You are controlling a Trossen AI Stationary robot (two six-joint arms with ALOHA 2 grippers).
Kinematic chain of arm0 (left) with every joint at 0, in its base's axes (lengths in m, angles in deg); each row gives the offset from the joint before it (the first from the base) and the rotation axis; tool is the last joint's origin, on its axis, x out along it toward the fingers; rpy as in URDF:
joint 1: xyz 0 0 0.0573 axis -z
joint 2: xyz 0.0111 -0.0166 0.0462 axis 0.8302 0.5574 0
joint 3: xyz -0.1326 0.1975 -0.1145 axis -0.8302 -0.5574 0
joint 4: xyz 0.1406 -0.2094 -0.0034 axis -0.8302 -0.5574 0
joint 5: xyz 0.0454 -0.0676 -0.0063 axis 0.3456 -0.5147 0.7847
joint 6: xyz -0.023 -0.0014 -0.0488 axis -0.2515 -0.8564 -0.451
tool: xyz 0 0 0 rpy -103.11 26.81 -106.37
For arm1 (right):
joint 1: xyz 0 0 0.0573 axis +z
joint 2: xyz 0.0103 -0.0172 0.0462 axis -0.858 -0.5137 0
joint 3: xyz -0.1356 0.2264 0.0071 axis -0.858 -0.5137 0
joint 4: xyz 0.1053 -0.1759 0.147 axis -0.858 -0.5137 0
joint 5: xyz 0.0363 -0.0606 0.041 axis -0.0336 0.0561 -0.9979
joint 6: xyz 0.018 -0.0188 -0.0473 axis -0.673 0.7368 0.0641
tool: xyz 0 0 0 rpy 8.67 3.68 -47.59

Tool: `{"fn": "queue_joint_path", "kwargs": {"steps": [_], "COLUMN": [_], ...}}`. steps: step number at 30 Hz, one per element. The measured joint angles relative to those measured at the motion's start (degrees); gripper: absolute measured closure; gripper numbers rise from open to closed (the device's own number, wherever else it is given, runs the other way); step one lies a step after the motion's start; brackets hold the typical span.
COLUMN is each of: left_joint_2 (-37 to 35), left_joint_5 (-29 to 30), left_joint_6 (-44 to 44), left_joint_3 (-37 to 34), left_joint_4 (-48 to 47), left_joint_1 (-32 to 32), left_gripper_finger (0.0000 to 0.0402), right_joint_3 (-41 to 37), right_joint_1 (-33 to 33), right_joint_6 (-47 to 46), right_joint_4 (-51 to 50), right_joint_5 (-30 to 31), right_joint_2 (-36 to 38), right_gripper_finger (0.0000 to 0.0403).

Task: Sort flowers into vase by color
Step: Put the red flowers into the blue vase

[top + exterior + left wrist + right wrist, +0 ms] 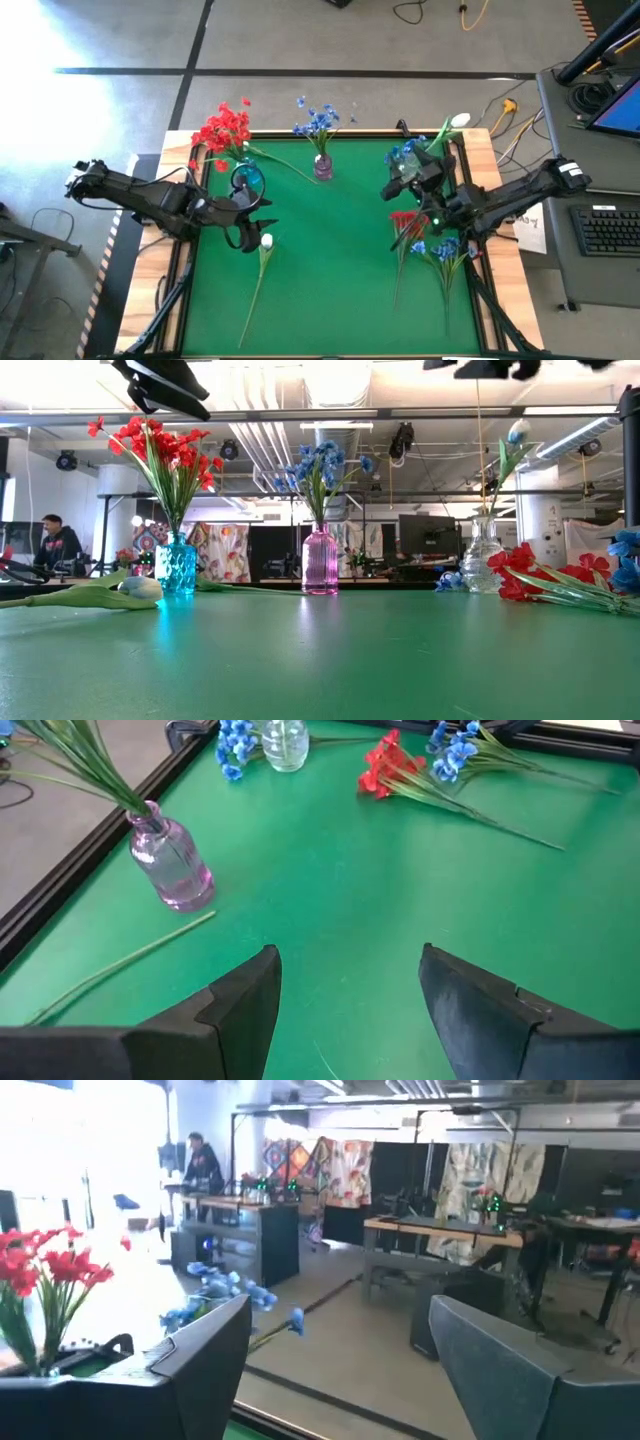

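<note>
A blue vase [247, 178] holds red flowers [224, 128]. A pink vase [323, 166] holds blue flowers [318, 120]. A clear vase [482, 555] at the far right holds a white flower [515, 435]. One white flower [266, 240] lies flat on the green table, its stem running toward the near edge. Loose red flowers [406, 226] and blue flowers [443, 248] lie at the right. My left gripper [350, 1010] hangs open above the mat beside the white bud, with nothing between its fingers. My right gripper [340, 1360] is open, raised near the clear vase and pointing about level, and it holds nothing.
A loose blue bloom [235, 740] lies beside the clear vase. A leafy green stem [120, 965] lies on the mat near the pink vase. A black frame [180, 270] edges the mat. A person [55, 545] stands in the room beyond.
</note>
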Motion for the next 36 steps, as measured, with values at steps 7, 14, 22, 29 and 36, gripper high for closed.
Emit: {"fn": "queue_joint_path", "kwargs": {"steps": [7, 14, 22, 29, 36], "left_joint_2": [0.11, 1.86, 3.31, 3.32, 3.30], "left_joint_5": [0.15, 1.52, 1.76, 1.79, 3.27], "left_joint_6": [0.25, 3.76, 7.15, 10.14, 13.37], "left_joint_3": [0.02, 0.02, 0.01, 0.01, 0.02], "left_joint_4": [0.13, 0.57, 0.66, 1.53, 2.39], "left_joint_1": [-0.02, -0.04, -0.04, -0.06, -0.04], "left_gripper_finger": [0.0178, 0.0178, 0.0178, 0.0178, 0.0178], "right_joint_3": [15.37, 29.49, 38.39, 39.27, 33.26], "right_joint_1": [1.68, 0.64, 0.70, 0.74, 5.37], "right_joint_6": [-35.18, -62.60, -76.24, -91.53, -112.45], "right_joint_4": [-50.26, -83.39, -97.84, -110.24, -113.76], "right_joint_5": [-10.90, -31.22, -51.88, -60.18, -67.07], "right_joint_2": [-0.15, -5.17, -12.63, -16.26, -17.95], "right_gripper_finger": [0.0113, 0.0115, 0.0129, 0.0151, 0.0148]}}
